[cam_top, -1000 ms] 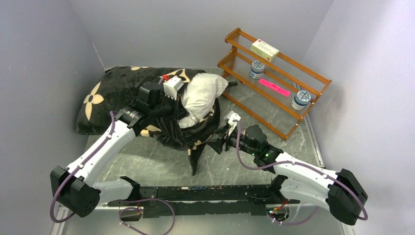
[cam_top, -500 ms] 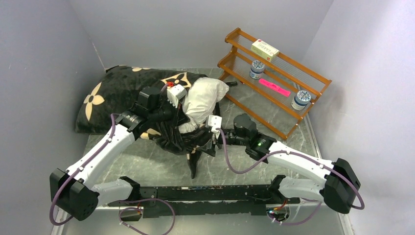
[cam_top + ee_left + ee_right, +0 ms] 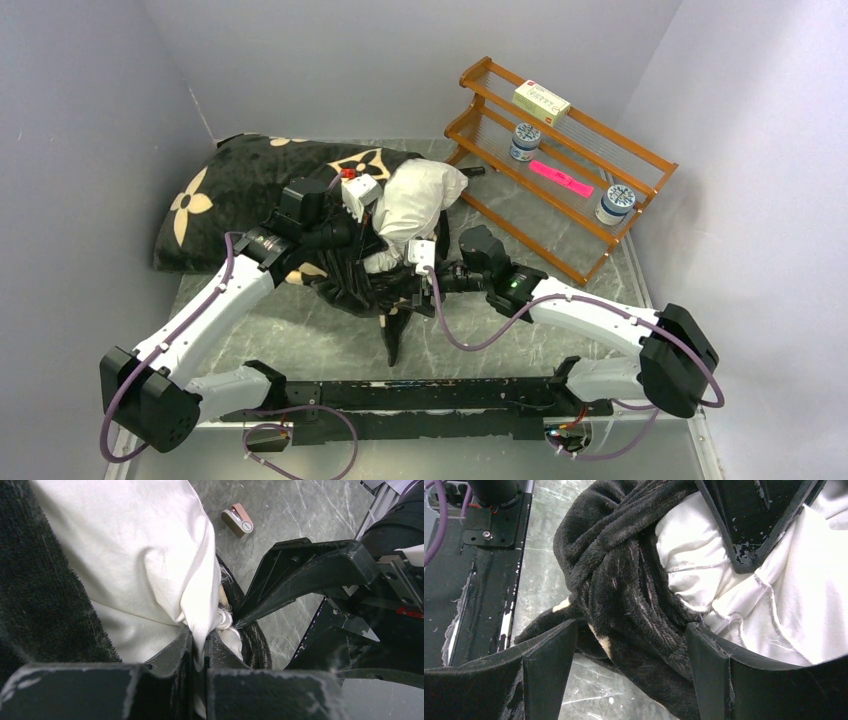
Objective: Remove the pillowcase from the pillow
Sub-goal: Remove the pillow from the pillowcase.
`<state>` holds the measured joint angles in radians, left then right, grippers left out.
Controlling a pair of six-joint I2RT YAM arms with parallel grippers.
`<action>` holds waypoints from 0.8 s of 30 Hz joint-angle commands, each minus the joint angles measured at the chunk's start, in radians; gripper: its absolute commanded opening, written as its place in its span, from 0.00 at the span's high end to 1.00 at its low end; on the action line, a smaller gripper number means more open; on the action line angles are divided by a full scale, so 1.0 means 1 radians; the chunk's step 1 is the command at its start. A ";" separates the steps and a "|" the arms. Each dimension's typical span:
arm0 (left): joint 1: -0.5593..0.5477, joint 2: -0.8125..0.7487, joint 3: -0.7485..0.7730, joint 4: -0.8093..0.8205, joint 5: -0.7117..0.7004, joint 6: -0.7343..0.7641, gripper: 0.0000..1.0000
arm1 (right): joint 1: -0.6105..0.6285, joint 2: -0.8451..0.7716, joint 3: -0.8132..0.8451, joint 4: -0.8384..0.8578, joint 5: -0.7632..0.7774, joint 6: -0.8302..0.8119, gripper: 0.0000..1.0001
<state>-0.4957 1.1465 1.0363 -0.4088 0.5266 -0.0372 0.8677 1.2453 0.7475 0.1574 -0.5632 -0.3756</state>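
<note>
Left gripper (image 3: 200, 641) is clamped on a pinched fold of the pillow (image 3: 140, 555). White cloth bulges beyond its fingers, black plush alongside. Right gripper (image 3: 631, 632) has its jaws apart, straddling a twisted bunch of the pillowcase (image 3: 624, 570) just beside the left gripper and crowding it. A small pink-and-white object (image 3: 237, 520) lies on the table (image 3: 300, 510) beyond both. Wooden rack (image 3: 640, 148) stands well off behind the right gripper, holding a box (image 3: 541, 102), two jars (image 3: 524, 141) and a pink strip (image 3: 561, 177). Their print is too small to read.
</note>
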 commanded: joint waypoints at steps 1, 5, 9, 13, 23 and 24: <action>-0.009 -0.040 0.045 0.069 0.061 0.017 0.95 | 0.001 -0.041 0.053 0.032 0.004 -0.062 0.18; -0.010 -0.039 0.053 0.063 0.054 0.018 0.95 | 0.002 -0.028 0.059 0.034 0.031 -0.083 0.18; -0.012 -0.029 0.066 0.047 0.050 0.024 0.95 | 0.002 -0.012 0.063 0.050 0.016 -0.074 0.18; -0.016 -0.023 0.071 0.048 0.053 0.020 0.95 | 0.001 0.000 0.064 0.057 -0.006 -0.074 0.18; -0.021 0.008 0.124 0.081 0.009 -0.061 0.95 | 0.042 0.041 0.054 -0.045 -0.061 -0.067 0.44; -0.021 0.017 0.132 0.087 -0.005 -0.075 0.95 | 0.055 0.034 0.046 -0.055 -0.058 -0.066 0.48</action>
<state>-0.5110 1.1645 1.0630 -0.4450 0.5175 -0.0486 0.8749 1.2922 0.7902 0.1478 -0.5758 -0.4370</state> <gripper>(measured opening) 0.094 0.587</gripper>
